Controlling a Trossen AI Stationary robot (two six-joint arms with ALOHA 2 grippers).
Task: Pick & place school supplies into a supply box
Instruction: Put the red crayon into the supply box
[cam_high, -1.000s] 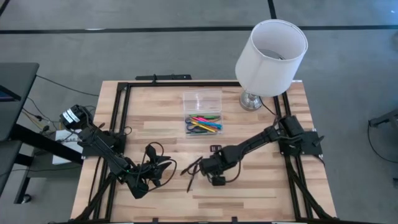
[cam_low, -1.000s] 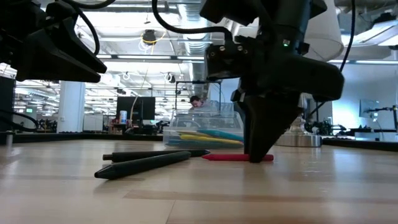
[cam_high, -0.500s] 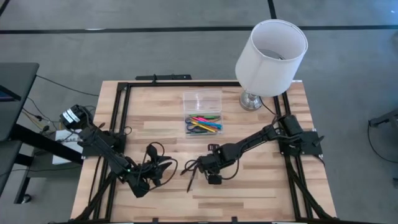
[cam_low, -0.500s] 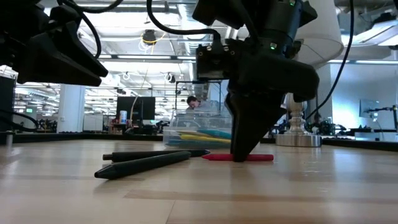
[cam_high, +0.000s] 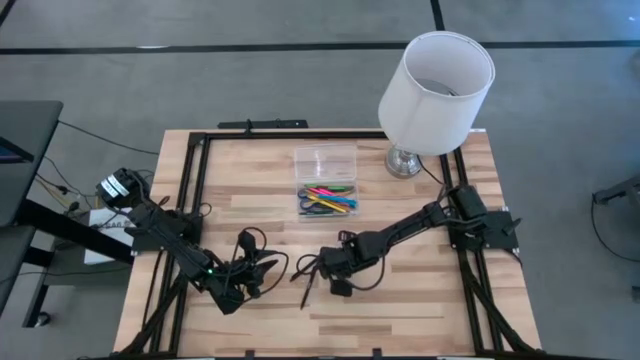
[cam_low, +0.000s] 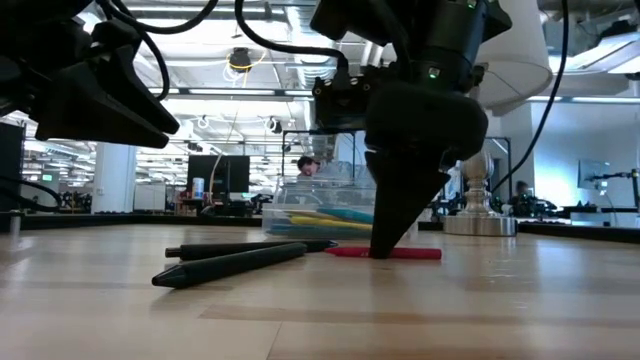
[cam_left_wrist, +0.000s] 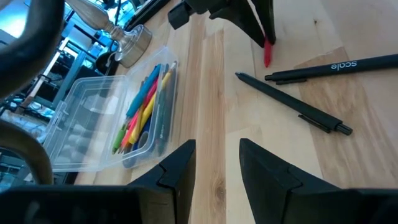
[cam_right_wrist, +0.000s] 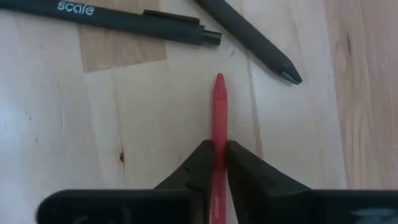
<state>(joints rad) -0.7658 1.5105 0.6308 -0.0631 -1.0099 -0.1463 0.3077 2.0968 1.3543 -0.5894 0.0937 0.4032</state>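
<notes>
Item: red pen (cam_right_wrist: 219, 118), flat on the table (cam_high: 420, 310), near the middle, just beside two black pens (cam_low: 240, 258).

Right tool (cam_right_wrist: 217, 163): down at the table, its two fingers pressed in on the red pen from either side, pinching it partway along. The pen's long axis runs straight ahead between the fingers, its pointed end away from the tool; in the low view it lies level, not yet lifted.

Box (cam_high: 325, 180): clear, lid open, coloured pens inside; it lies further back on the table, beyond the red pen and well apart from it.

Left tool (cam_left_wrist: 217, 171): hovers near the black pens, fingers spread, nothing between them. Farther from the red pen than the right tool.

Judgement: lift straight, then carry back toward the box, long axis matched to it.
</notes>
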